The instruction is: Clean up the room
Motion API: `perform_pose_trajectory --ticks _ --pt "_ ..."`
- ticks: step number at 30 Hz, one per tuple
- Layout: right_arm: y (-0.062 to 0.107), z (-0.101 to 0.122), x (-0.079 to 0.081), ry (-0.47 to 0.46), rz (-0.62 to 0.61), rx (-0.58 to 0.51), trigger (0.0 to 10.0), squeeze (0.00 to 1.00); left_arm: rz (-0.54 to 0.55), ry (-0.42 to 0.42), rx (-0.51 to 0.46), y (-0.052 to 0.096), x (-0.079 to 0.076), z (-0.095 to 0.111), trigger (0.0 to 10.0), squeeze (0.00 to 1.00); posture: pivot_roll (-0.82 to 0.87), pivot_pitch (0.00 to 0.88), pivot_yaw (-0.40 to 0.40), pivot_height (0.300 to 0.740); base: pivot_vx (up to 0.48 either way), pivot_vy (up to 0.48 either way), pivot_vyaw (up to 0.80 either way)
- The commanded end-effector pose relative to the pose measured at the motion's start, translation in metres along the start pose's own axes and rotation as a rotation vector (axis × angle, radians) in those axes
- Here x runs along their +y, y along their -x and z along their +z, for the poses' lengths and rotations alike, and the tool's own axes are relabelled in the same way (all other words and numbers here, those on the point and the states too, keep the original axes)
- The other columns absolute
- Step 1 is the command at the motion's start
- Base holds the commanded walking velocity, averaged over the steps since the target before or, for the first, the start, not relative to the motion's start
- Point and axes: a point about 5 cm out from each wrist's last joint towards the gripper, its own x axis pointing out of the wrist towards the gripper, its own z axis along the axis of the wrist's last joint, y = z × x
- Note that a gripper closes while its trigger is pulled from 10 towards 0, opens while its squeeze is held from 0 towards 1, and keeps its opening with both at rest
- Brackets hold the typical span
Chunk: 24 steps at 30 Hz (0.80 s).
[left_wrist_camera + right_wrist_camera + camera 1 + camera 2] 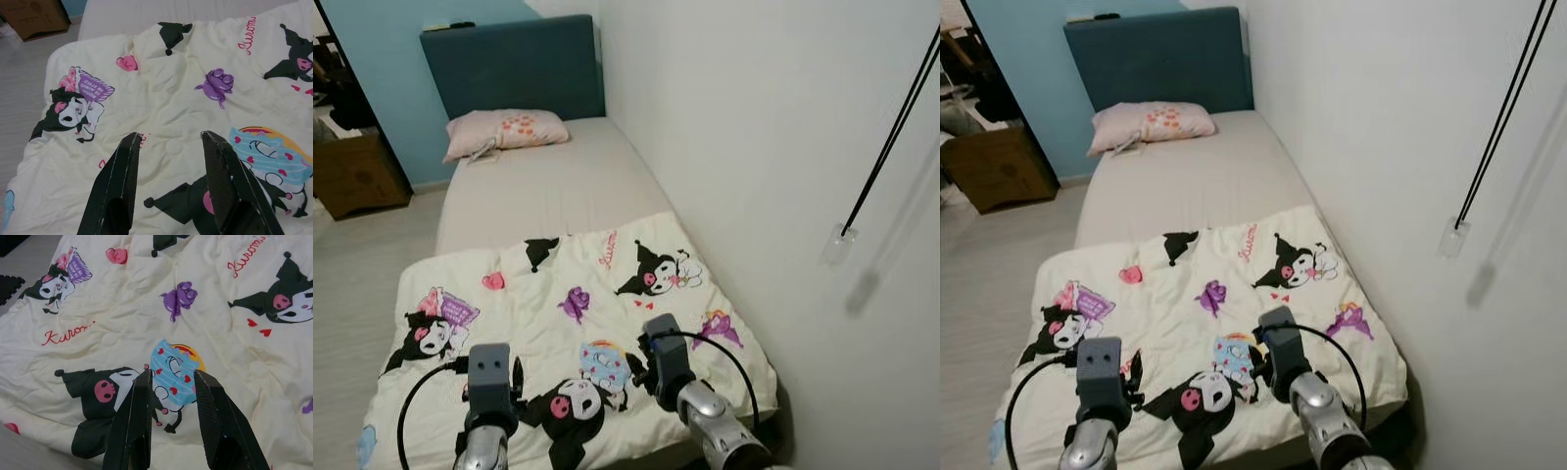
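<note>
Left eye view showed a soft, wrinkled cream blanket (573,333) with cartoon prints covering the bed's (548,181) lower half. Left tool (168,147) and right tool (171,382) hovered above it, black tapered fingers spread, gripping nothing.

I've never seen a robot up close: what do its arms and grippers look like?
Each arm is shiny silver and rounded, ending in a boxy dark grey wrist block. A black cable loops from each. The left gripper and right gripper each have two long, flat black fingers tapering toward their tips.
</note>
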Motion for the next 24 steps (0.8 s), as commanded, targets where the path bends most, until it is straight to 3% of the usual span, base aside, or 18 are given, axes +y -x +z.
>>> perform_pose_trajectory --ticks 1,8,11,24 --pt "-0.0006 -0.0001 0.0051 0.027 0.028 -0.004 10.0 0.0 0.013 -0.027 -0.005 0.0024 0.0051 -0.0011 10.0 0.0 0.01 0.05 0.003 0.74 0.0 -0.48 0.8" --pt "-0.0008 0.0001 0.0086 0.041 0.05 -0.012 10.0 0.0 0.031 -0.017 -0.012 0.0028 0.0055 -0.0006 10.0 0.0 0.01 0.043 -0.002 0.74 0.0 -0.48 0.8" --pt "-0.0007 0.0015 0.0091 0.026 0.054 -0.029 10.0 0.0 0.048 0.02 -0.013 0.0033 0.0072 -0.0009 10.0 0.0 0.01 0.042 -0.003 0.74 0.0 0.0 0.0" --pt "-0.0003 0.0024 0.0081 0.03 0.057 -0.039 10.0 0.0 0.075 0.025 -0.017 0.0037 0.0128 -0.0013 10.0 0.0 0.02 0.031 -0.006 0.74 0.0 0.0 0.0"
